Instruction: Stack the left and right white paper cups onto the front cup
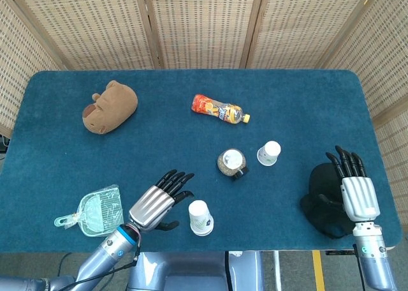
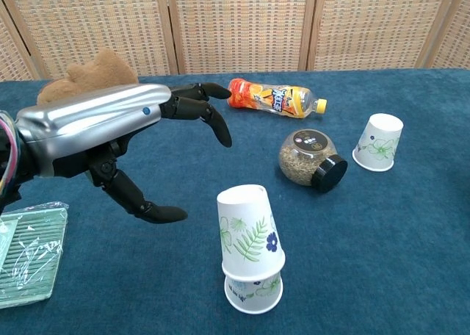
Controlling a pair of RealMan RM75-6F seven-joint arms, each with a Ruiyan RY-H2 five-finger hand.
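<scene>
Two white paper cups with leaf prints stand upside down, one on the other, as a stack (image 1: 200, 217) (image 2: 250, 243) near the table's front edge. My left hand (image 1: 158, 201) (image 2: 125, 144) hovers just left of the stack, fingers spread, holding nothing and clear of the cups. A third white cup (image 1: 269, 153) (image 2: 379, 142) stands upside down further right, beside a glass jar. My right hand (image 1: 354, 182) is at the far right, fingers extended, over a black object (image 1: 322, 198); only the head view shows it.
A round jar of seeds (image 1: 231, 163) (image 2: 309, 157) lies left of the single cup. An orange drink bottle (image 1: 219, 108) (image 2: 275, 98) lies behind it. A brown plush toy (image 1: 109, 106) (image 2: 88, 74) sits at the back left, a wrapped green pack (image 1: 95, 212) (image 2: 29, 253) at the front left.
</scene>
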